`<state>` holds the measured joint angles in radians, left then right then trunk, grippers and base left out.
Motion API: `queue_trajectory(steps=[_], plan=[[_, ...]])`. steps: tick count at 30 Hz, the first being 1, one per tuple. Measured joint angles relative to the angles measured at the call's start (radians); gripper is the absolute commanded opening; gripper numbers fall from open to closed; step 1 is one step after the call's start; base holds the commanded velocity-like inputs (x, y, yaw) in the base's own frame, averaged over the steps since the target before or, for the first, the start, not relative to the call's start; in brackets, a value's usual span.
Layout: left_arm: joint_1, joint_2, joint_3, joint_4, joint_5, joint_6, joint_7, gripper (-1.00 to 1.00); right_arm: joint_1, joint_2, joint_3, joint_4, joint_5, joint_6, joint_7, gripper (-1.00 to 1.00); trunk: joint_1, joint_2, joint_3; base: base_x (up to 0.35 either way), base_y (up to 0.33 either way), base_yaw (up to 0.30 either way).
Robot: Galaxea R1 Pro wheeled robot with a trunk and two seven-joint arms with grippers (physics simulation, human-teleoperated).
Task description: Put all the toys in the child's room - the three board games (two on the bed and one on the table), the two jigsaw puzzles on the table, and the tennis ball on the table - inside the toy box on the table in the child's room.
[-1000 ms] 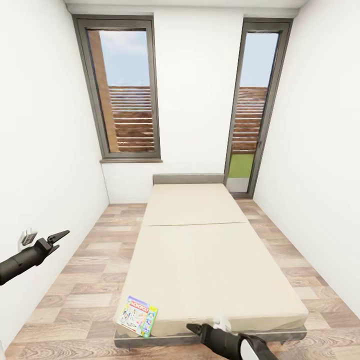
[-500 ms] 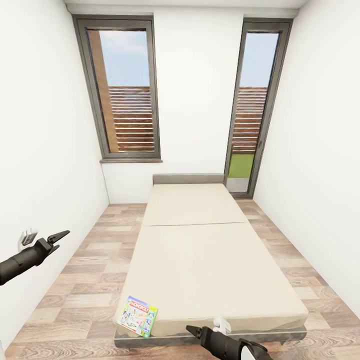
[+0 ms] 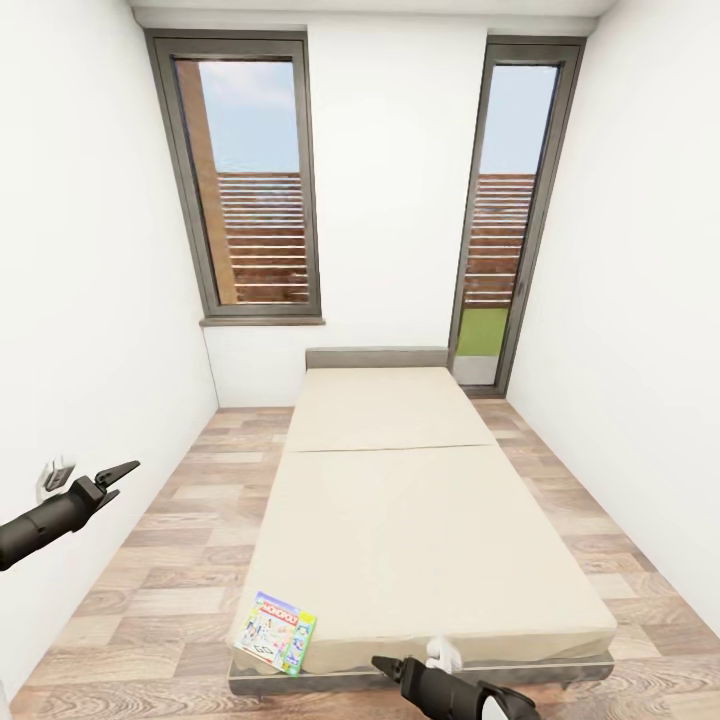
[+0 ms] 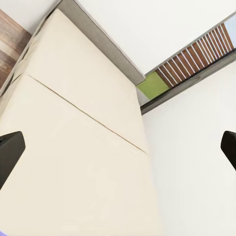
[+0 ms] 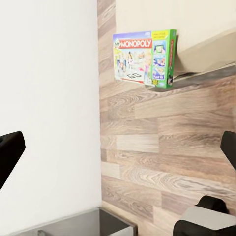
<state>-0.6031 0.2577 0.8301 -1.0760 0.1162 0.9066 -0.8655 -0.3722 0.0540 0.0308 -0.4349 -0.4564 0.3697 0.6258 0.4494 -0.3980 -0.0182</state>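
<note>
Monopoly box (image 3: 275,632) lay at the bed's (image 3: 420,520) near left corner, overhanging the edge. Right gripper (image 3: 385,665), jaws open and empty, sat nearer, the box to its left. Left gripper (image 3: 115,473), also open, was well apart.

At the lower right of the head view, the right gripper (image 3: 385,664) shows one dark finger; its jaw state cannot be told, and the frame's bottom edge cuts off the arm. The left gripper (image 4: 118,155) fingertips are clipped by both side edges of its wrist view.
</note>
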Motion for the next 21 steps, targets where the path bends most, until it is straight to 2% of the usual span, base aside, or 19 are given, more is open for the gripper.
queue_trajectory(steps=[12,21], plan=[[0.000,0.000,0.000,0.000,-0.001,0.000,0.000,1.00,0.000,0.000,0.000,0.018,-0.001,0.000,0.000,1.00,0.000,0.000,0.000,-0.017,0.026,-0.006],[0.000,0.000,-0.009,0.000,-0.001,0.000,0.000,1.00,0.000,0.000,0.000,0.018,-0.001,0.000,-0.001,1.00,0.000,0.000,0.004,-0.111,0.021,-0.120]])
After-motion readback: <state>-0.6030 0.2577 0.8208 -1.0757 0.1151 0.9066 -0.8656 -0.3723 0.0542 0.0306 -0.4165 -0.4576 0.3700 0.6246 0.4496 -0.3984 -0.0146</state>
